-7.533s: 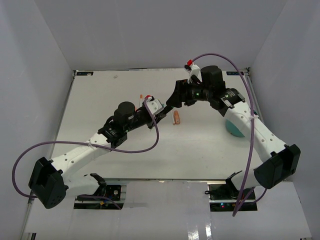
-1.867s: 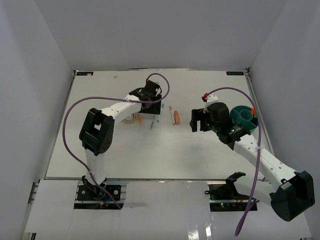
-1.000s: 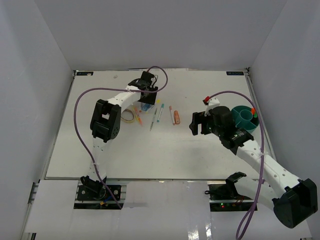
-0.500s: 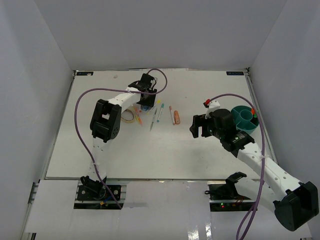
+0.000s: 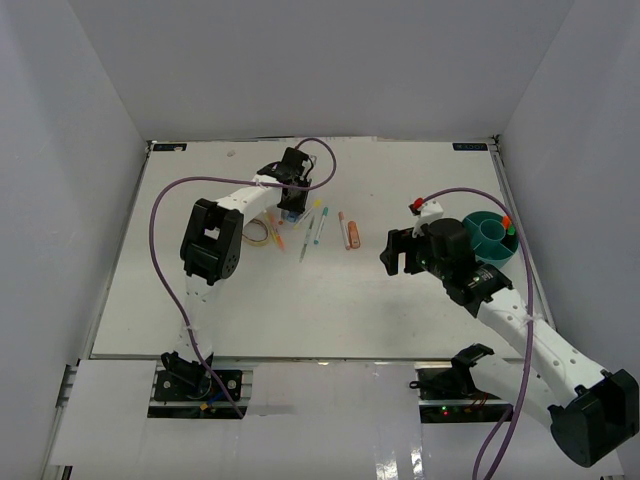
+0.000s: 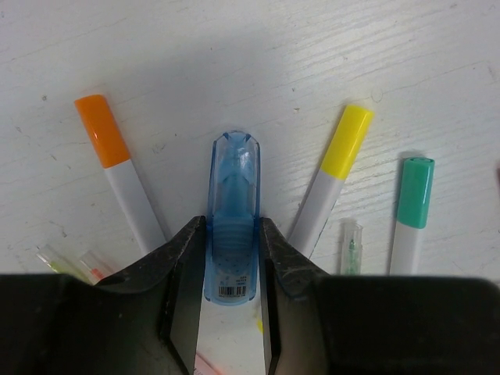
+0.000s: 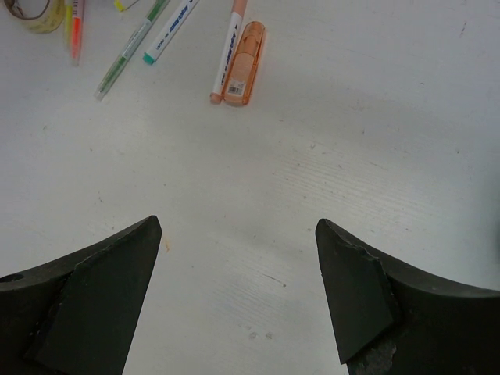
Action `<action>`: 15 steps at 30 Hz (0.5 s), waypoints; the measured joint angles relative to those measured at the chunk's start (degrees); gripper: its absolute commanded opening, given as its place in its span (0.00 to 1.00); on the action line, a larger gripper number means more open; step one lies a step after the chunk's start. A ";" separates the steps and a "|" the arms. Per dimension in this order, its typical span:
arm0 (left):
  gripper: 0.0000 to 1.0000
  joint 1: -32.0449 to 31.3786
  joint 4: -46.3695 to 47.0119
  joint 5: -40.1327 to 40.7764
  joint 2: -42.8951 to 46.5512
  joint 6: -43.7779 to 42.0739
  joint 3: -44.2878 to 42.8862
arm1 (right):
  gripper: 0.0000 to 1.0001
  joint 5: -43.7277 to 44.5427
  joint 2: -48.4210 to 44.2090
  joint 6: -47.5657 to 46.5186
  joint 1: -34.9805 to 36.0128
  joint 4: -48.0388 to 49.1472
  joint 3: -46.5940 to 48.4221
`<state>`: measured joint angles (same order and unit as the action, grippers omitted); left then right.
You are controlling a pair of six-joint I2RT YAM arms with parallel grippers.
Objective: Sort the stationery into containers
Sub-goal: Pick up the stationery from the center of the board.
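Note:
A light blue highlighter [image 6: 233, 195] lies on the white table with my left gripper [image 6: 232, 228] shut on its lower half, both fingers touching its sides. Beside it lie an orange-capped pen [image 6: 105, 141], a yellow-capped pen [image 6: 348, 141] and a green-capped pen [image 6: 414, 191]. From above, the left gripper [image 5: 292, 203] stands at the far middle of the table. A salmon highlighter [image 7: 241, 74] and a thin pen lie ahead of my right gripper [image 7: 238, 225], which hangs open over bare table. The teal organiser cup [image 5: 490, 236] stands at the right, an orange-capped marker in it.
A roll of clear yellowish tape lies left of the pens. A thin green pencil [image 7: 129, 51] and a white pen [image 7: 168, 27] lie in a row with the others. White walls enclose the table [image 5: 200, 300] on three sides. The left arm's purple cable loops above it.
My left gripper's jaws have closed in onto the light blue highlighter. The right arm has drifted slightly nearer and rightward, its jaws still wide.

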<state>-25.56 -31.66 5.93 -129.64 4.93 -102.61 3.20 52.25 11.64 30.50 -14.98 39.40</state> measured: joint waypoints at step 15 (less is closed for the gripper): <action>0.24 -0.96 2.89 -3.50 13.22 -4.68 7.61 | 0.87 -2.49 0.76 0.87 0.00 -1.70 4.33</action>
<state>-26.52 -28.77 2.44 -116.42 0.25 -95.00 0.71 53.01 12.51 30.50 -16.69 43.72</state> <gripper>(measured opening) 0.388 0.864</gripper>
